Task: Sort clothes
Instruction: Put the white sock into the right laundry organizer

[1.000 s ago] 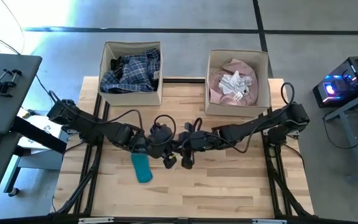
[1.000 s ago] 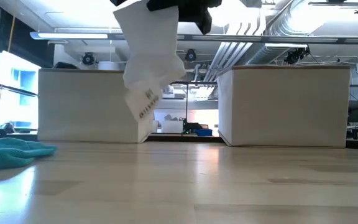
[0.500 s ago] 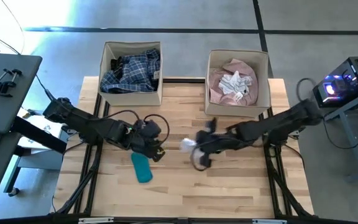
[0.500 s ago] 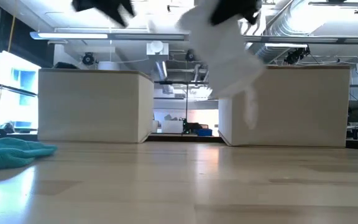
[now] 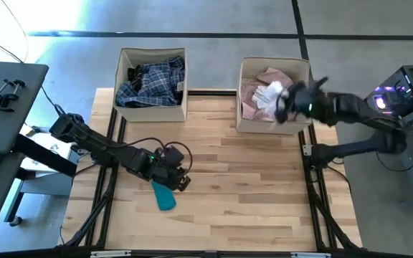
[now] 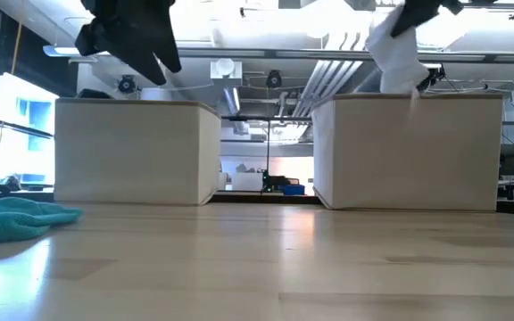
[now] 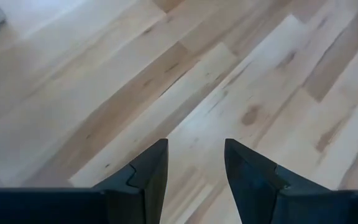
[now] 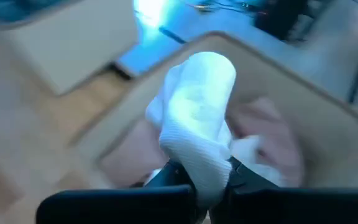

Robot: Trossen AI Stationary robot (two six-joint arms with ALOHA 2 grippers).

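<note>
Near, at 7 o'clock on the desk [image 5: 249, 208]: teal sock [image 5: 163, 195], unsorted, beside left hand [image 7: 194, 177], fingers apart and empty, poised for pickup. Far, at 1 o'clock: right hand [image 8: 199, 180] clamped on white sock [image 8: 197, 118], held above right fabric box [image 5: 303, 115] for release onto pale pink shirt [image 5: 253, 97].

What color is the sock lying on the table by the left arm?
Teal, clearest in the high view.
</note>
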